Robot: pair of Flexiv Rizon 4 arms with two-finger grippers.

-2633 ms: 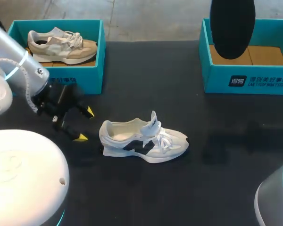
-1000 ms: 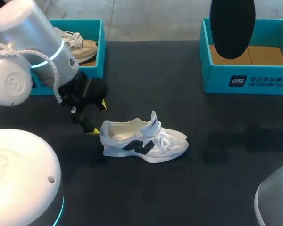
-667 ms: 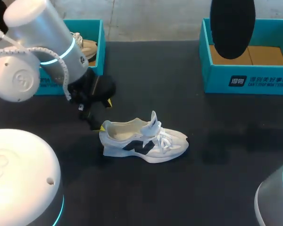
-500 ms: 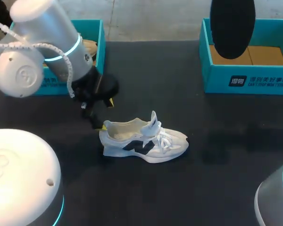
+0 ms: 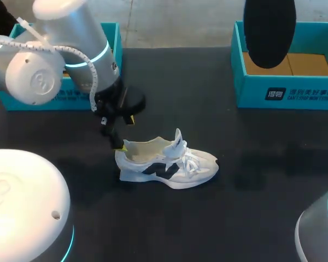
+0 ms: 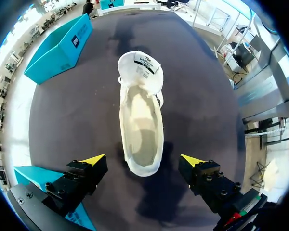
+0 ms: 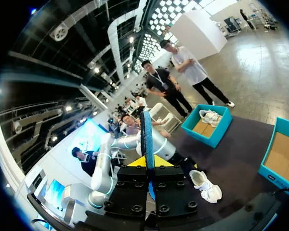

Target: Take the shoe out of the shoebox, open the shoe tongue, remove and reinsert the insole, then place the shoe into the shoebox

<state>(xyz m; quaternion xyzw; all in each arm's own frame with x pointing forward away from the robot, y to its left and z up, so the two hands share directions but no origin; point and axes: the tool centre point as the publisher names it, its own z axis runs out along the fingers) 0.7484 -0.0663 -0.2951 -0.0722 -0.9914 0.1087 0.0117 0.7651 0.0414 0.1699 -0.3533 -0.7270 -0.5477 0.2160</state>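
Head view: white shoe [image 5: 167,164] on its sole on dark table [image 5: 208,229], outside both boxes. Left shoebox [image 5: 115,41] is back beyond the shoe's heel, right shoebox [image 5: 287,95] well beyond its toe. Left gripper [image 5: 124,132] hangs at the shoe's heel.

Left wrist view: shoe's heel sits between the released, spread fingers, neither touching. Tongue [image 6: 140,62] is raised at the shoe's far end.

Right wrist view: right gripper [image 7: 147,162] clenched on thin insole [image 7: 145,134], high above the shoe and well apart from it.
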